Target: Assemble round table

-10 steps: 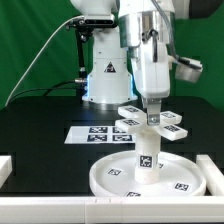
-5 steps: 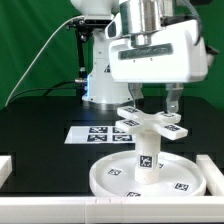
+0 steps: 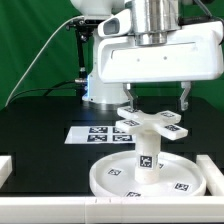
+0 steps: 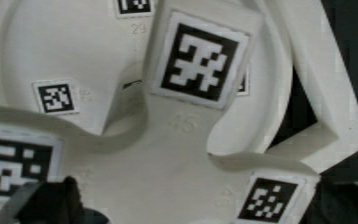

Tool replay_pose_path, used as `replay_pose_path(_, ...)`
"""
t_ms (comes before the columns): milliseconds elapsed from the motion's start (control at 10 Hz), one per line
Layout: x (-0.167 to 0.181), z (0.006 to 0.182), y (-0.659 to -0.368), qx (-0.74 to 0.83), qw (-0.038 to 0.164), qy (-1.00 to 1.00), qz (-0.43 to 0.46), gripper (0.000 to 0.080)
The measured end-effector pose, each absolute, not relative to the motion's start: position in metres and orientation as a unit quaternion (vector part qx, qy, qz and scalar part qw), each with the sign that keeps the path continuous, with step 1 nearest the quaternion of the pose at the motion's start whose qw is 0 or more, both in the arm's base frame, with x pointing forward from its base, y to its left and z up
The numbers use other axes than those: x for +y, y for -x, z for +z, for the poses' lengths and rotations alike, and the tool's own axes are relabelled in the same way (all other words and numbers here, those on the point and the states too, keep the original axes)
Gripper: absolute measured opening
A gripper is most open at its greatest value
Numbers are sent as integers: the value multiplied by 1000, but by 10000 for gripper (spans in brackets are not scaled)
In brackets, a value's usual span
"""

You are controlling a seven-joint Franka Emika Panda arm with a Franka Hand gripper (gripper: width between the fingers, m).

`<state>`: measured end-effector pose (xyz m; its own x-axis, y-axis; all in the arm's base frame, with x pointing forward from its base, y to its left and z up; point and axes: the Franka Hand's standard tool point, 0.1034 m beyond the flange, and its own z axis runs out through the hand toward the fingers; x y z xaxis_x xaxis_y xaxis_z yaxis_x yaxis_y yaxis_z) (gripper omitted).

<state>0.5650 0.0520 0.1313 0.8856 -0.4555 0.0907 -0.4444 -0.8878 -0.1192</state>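
Fitting the white plastic cross-shaped piece (image 3: 152, 122) onto the short white cylindrical post (image 3: 146, 155) upright in the large round rimmed disc (image 3: 120, 178), gripper (image 3: 155, 100) spread wide above, gripping nothing; likely next, regrasping the cross for another tightening turn.
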Motion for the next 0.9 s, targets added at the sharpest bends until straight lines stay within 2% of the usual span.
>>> replay_pose_path(200, 38, 134, -567, 107, 29, 993, -40, 648)
replay_pose_path(300, 34, 138, -572, 93, 26, 995, -39, 648)
replay_pose_path(600, 33, 136, -572, 95, 26, 994, -40, 648)
replay_pose_path(800, 34, 133, -562, 131, 29, 991, 8, 648)
replay_pose_path(900, 38, 135, -563, 135, 18, 990, 38, 648)
